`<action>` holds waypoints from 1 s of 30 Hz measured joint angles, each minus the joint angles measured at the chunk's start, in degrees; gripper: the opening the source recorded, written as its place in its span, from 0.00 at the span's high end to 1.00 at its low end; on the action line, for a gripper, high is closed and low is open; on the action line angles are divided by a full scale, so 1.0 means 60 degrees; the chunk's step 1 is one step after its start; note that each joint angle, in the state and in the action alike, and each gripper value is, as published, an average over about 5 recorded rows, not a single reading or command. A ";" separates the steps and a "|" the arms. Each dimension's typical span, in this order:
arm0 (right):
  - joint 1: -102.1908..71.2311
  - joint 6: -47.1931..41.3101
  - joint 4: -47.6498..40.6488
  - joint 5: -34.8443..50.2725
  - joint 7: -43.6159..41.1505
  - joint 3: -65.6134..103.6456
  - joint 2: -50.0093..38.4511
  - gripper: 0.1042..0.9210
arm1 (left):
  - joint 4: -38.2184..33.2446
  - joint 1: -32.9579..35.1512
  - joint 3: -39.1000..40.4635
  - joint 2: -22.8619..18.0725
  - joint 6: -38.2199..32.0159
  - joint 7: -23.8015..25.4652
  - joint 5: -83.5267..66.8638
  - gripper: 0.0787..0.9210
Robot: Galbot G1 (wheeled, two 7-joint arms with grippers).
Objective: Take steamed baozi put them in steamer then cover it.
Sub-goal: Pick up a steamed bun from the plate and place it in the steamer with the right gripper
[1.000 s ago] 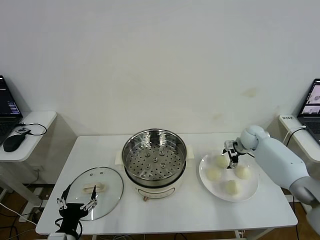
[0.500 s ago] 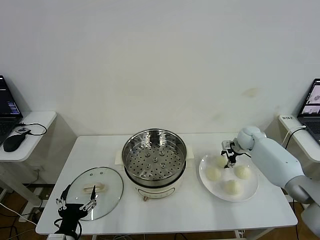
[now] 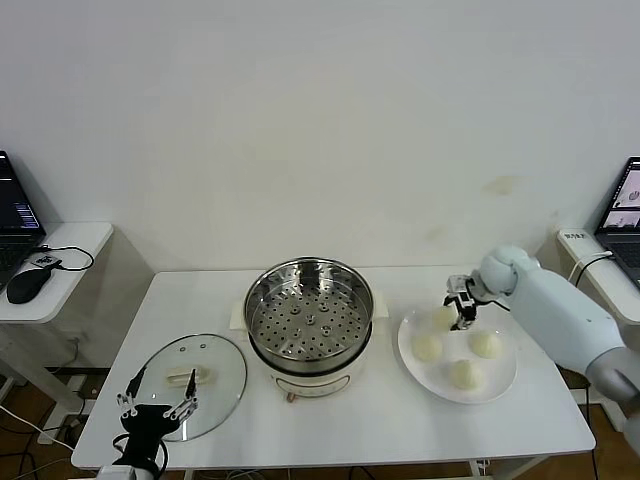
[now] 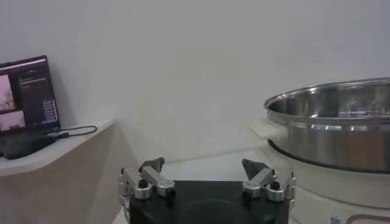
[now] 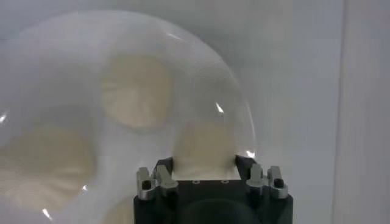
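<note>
My right gripper (image 3: 460, 318) is shut on one steamed baozi (image 3: 441, 318) at the back left of the white plate (image 3: 425, 376). In the right wrist view this cream bun (image 5: 204, 149) fills the gap between the fingers (image 5: 163, 176). Three more baozi (image 3: 485, 344) lie on the plate. The steamer (image 3: 309, 322) stands open in the middle of the table, its perforated tray bare. The glass cover (image 3: 205, 385) lies flat on the table to the steamer's left. My left gripper (image 3: 155, 405) waits open at the cover's near edge, holding nothing; the left wrist view shows its fingers (image 4: 152, 173) wide apart.
The steamer's steel wall (image 4: 335, 134) rises well to the right of the left gripper. Side tables with a laptop and mouse (image 3: 25, 285) stand left of the white table, another laptop (image 3: 625, 215) right. A bare strip of tabletop runs in front of the steamer.
The right gripper's fingers have closed on the back-left baozi and the arm has shifted a little. The left arm has hardly moved.
</note>
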 measured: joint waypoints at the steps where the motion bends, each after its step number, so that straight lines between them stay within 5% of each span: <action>1: 0.0195 -0.0008 0.0164 0.0176 -0.0036 -0.0137 -0.0121 0.34 | 0.0006 -0.0009 0.0014 0.0017 0.0001 0.0000 -0.0019 0.12; 14: 0.3315 -0.0148 0.1697 0.2645 -0.0197 -0.2396 -0.0337 0.33 | 0.0008 -0.0102 0.0012 0.0231 -0.0018 0.0000 -0.0212 0.12; 30: 0.5133 0.0605 0.1792 0.3768 0.0263 -0.4749 0.2093 0.33 | -0.0100 -0.0118 -0.0203 0.0325 -0.0075 0.0000 -0.0395 0.12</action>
